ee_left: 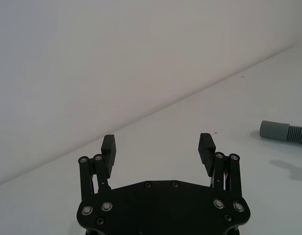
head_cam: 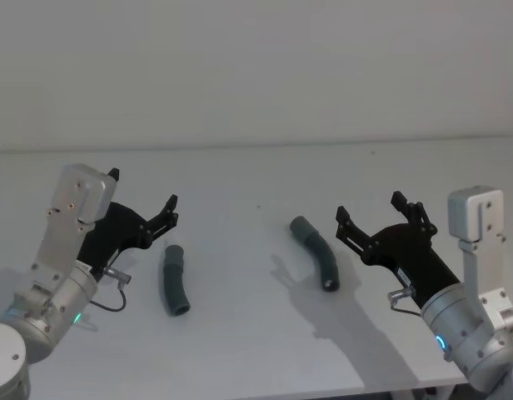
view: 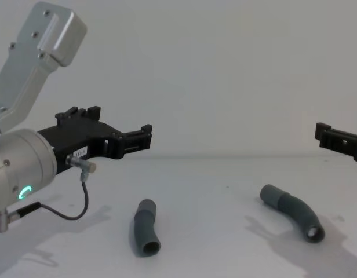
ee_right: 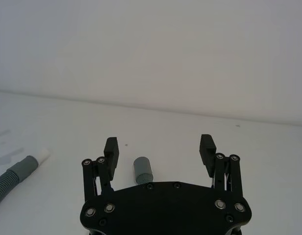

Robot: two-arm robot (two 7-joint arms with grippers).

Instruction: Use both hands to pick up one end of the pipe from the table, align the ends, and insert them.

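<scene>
Left hand: the left hand (head_cam: 143, 187) is hovering above the surface (head_cam: 256, 167) near its left edge. Its two fingers are standing wide apart and gripping nothing.
Right hand: the right hand (head_cam: 370, 206) is hovering above the surface near its right edge. It is pointing toward the middle, its fingers are spread wide, and nothing is sitting between them.
Left hose piece: the left hose piece (head_cam: 174, 281) is lying flat on the surface, left of the middle and toward the front edge. It is resting just beyond the left hand's fingertips and touching neither hand. Its open round end is facing the front edge. In the right wrist view its far end is showing a white tip (ee_right: 43, 153).
Right hose piece: the right hose piece (head_cam: 316, 250) is lying flat, right of the middle, curving from a smooth grey cuff (head_cam: 300, 225) on the far side to a hollow end (head_cam: 330, 285) on the near side. It is sitting close in front of the right hand and is not being touched.
Gap between pieces: the two pieces are lying well apart, with bare surface between them.
Cable: a thin black cable (view: 68, 214) is looping under the left wrist.
</scene>
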